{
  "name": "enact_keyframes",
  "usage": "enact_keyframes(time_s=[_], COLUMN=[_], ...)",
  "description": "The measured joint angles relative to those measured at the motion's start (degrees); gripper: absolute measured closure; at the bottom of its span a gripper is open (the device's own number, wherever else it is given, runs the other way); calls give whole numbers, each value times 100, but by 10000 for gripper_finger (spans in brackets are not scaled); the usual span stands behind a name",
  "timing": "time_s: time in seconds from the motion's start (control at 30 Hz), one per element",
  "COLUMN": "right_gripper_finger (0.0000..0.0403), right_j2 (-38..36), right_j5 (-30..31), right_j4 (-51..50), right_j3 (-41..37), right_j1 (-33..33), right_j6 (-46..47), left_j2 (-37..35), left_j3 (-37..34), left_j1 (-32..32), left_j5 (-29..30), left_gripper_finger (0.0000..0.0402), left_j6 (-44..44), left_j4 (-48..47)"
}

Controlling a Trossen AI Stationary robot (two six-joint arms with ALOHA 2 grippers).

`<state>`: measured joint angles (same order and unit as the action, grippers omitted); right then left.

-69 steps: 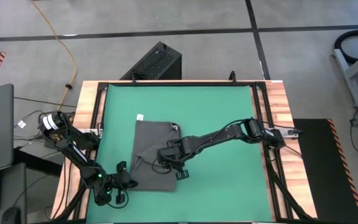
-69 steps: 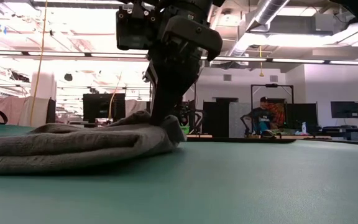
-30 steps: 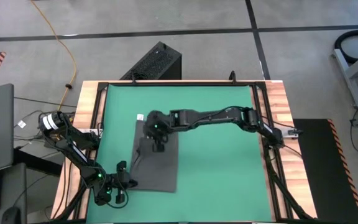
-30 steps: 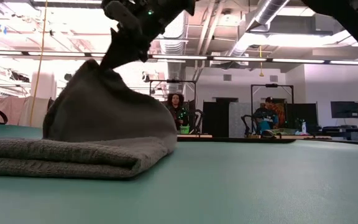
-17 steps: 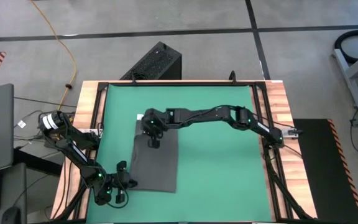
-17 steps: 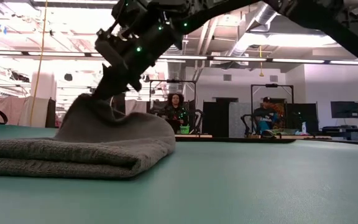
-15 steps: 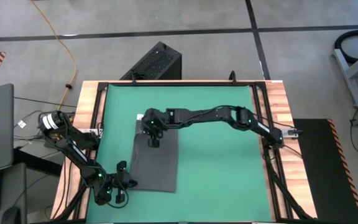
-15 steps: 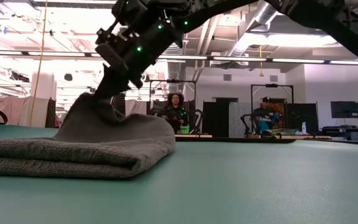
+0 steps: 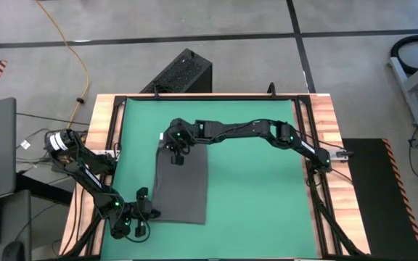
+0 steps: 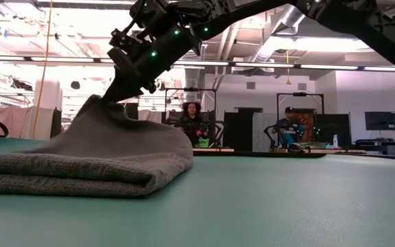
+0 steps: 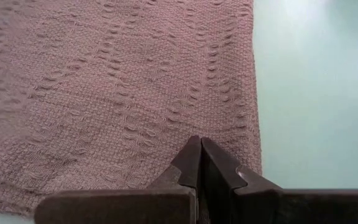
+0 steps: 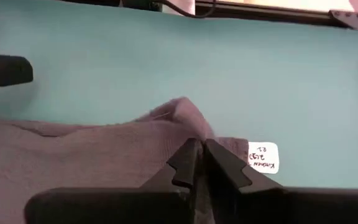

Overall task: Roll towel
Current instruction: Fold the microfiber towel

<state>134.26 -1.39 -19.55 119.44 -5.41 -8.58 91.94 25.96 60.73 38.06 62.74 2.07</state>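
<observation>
Green mat [image 9: 260,188]: right half of the high view is seen bare, so open passage is offered there down to the lower edge. A narrower bare strip is left along the mat's left side.

Centre-left is occupied by the towel [image 9: 181,181], folded double, with a raised peak at its upper end in the low view.

Upper centre is crossed by the right arm, ending at the right gripper [image 9: 177,154] over that peak; fingers seemingly pinched on cloth, though contact is poorly shown.

Lower left is blocked by the left gripper [image 9: 146,210], closed, at the towel's corner.
</observation>
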Motion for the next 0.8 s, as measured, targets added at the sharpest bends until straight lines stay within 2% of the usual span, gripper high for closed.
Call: enact_keyframes(time_s=[0.37, 0.43, 0.53, 0.67, 0.8], right_gripper_finger=[262, 260, 268, 279, 298], right_j2=[-63, -203, -387, -320, -286], right_j5=[134, 134, 131, -38, -179], right_j4=[-68, -232, -983, -2174, -2677], right_j3=[-4, -5, 20, -14, -74], right_j1=[-75, -99, -151, -201, -149], right_j6=[293, 394, 383, 534, 396], left_j2=[0, 0, 0, 2, 2], left_j3=[0, 0, 0, 0, 0], left_j1=[2, 2, 2, 2, 2], left_j5=[4, 5, 8, 24, 20], left_gripper_finger=[401, 401, 401, 401, 401], left_j6=[-11, 7, 35, 42, 45], left_j4=[0, 0, 0, 0, 0])
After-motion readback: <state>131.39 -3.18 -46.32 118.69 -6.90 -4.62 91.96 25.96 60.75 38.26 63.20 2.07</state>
